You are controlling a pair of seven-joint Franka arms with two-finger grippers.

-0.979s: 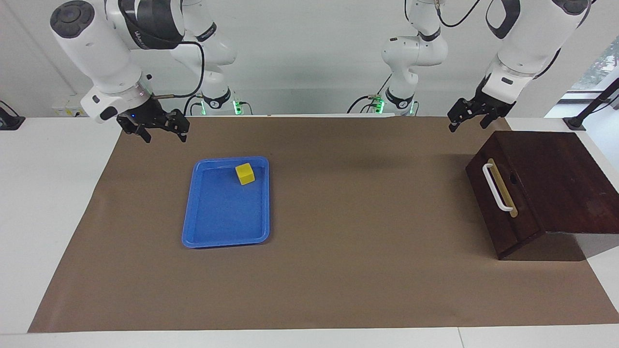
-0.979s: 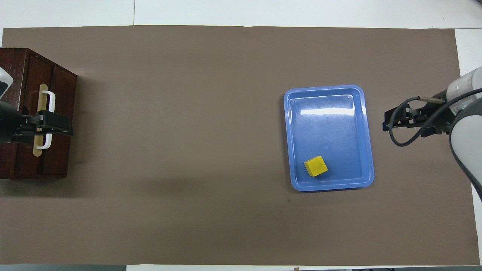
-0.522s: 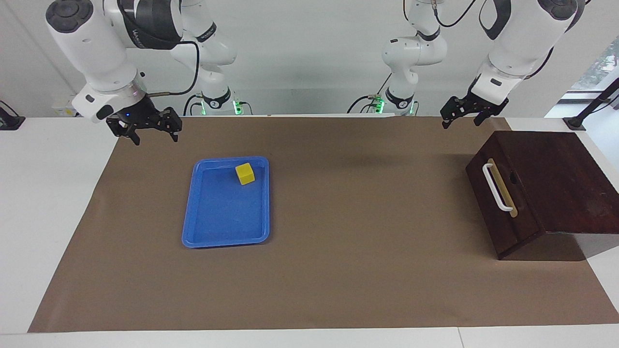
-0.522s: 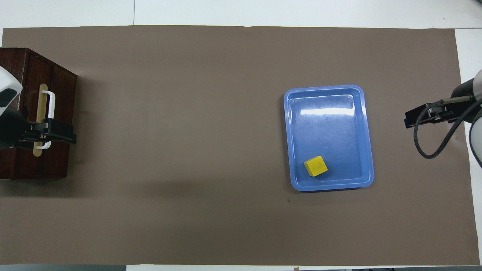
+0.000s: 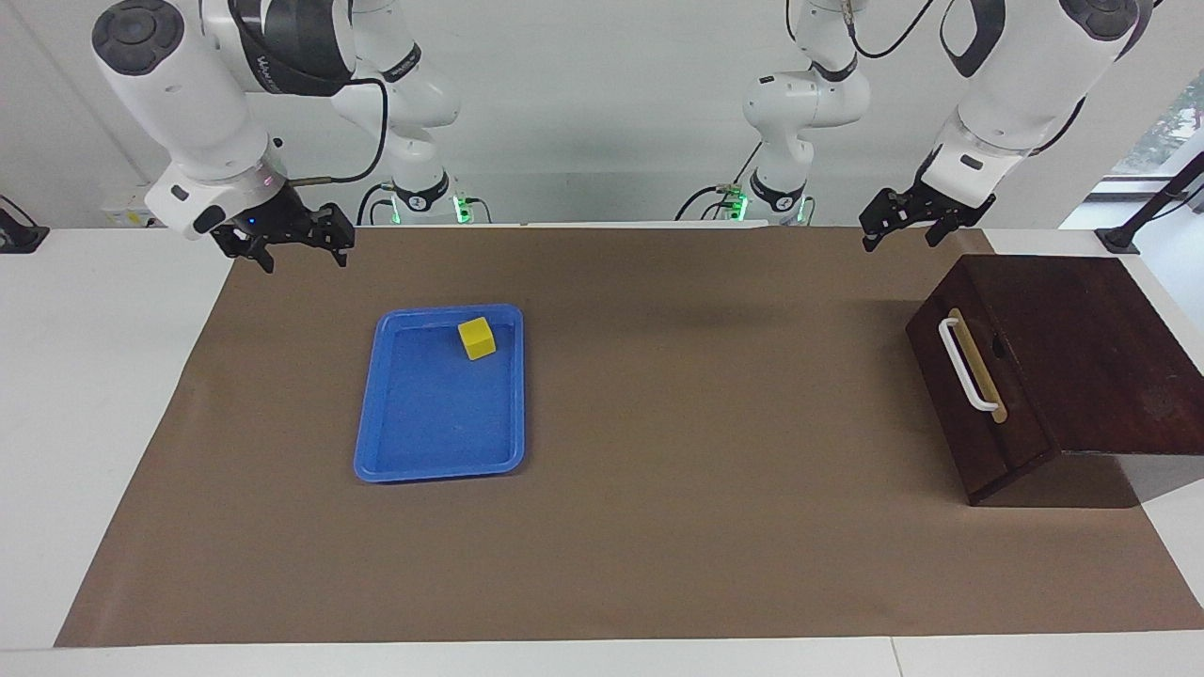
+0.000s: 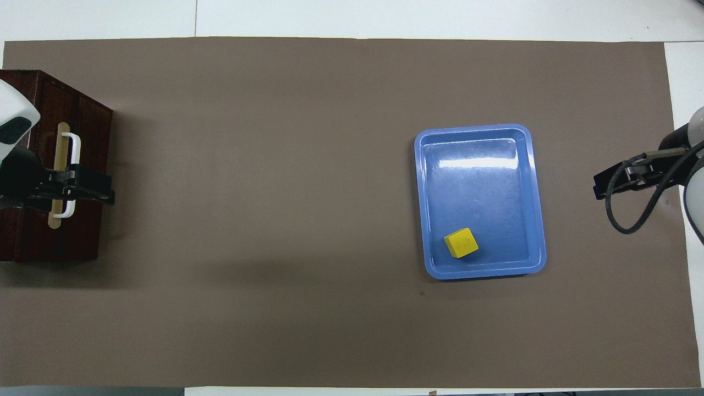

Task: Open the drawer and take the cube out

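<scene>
Both my grippers have barely moved since a moment ago. My left gripper (image 5: pixel 905 230) hangs in the air above the mat's edge by the wooden box (image 5: pixel 1082 357), fingers apart, holding nothing. My right gripper (image 5: pixel 301 254) hangs over the middle of the mat's edge at the right arm's end, fingers apart and empty. My drawer (image 5: pixel 974 395) is shut, its white handle (image 5: pixel 967 365) untouched. My yellow cube (image 5: pixel 477 338) sits in the blue tray (image 5: pixel 376 451), at its end nearer the robots.
</scene>
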